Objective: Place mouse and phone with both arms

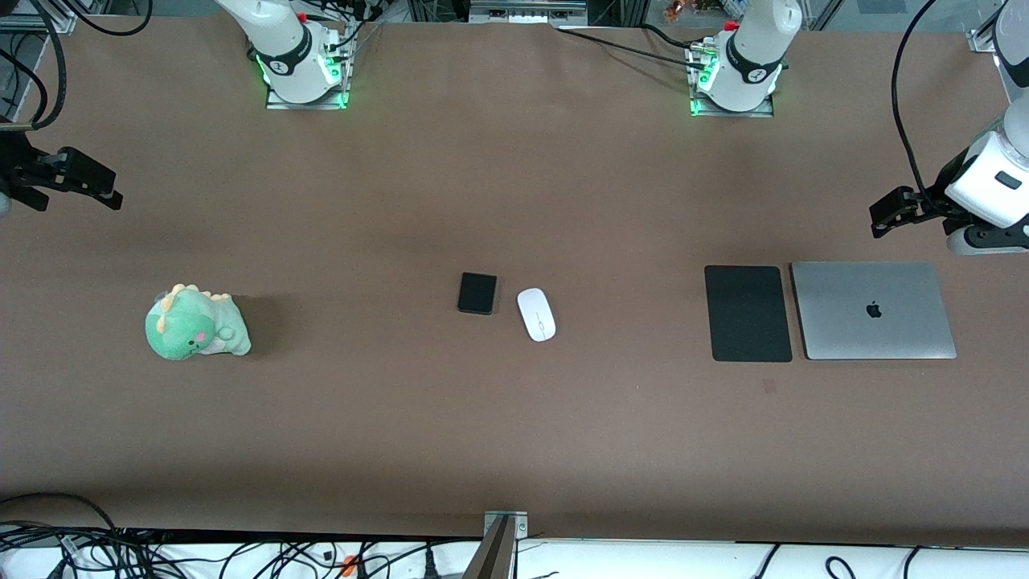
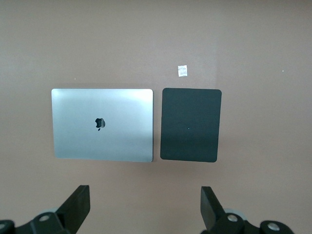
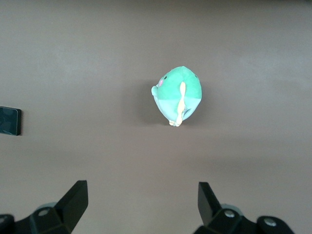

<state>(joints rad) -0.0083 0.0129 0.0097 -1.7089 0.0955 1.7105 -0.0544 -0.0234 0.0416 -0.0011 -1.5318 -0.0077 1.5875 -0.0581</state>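
- We see the mouse (image 1: 536, 314) and phone (image 1: 477, 293) side by side mid-table.
- Our left gripper (image 2: 145, 207) hangs over bare table, fingers apart.
- Our right gripper (image 3: 143, 204) likewise, fingers apart.

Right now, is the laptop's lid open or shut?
Shut. The laptop lies flat on the table beside the black pad, lid logo facing up, with no screen or keyboard showing.

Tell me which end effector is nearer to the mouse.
Left, slightly. The left end effector hangs by the pad, toward its end from the mouse; the right end effector hangs near the table edge.
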